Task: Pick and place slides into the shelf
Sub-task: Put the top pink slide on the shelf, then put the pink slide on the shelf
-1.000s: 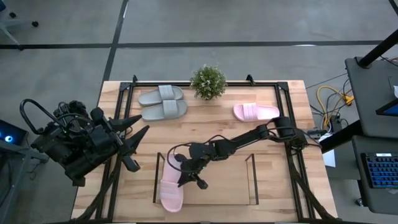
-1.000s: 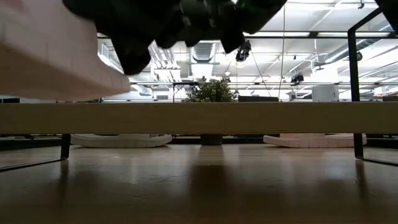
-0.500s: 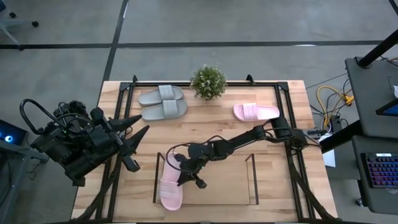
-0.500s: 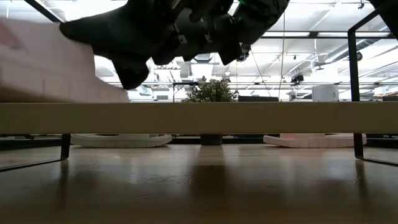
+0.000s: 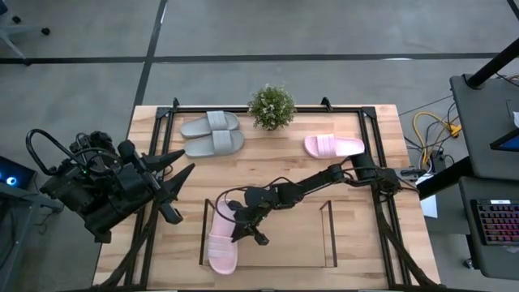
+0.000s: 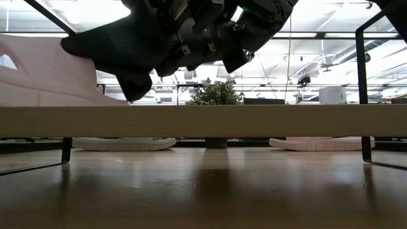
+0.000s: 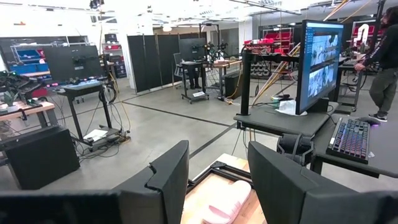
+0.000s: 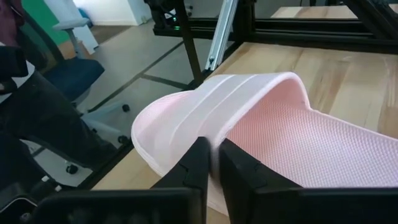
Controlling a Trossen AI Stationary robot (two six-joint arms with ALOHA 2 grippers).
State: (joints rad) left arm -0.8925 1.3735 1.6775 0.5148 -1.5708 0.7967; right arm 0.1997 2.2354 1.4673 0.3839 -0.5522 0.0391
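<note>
Your right end effector (image 5: 237,225) sits at the left end of the shelf (image 5: 328,235), its fingers nearly closed on the strap edge of a pink slide (image 5: 222,240). This slide lies in the shelf, its long axis pointing front to back across the counter (image 5: 349,174). The left end effector (image 5: 180,170) waits half open and empty, off to the left.
</note>
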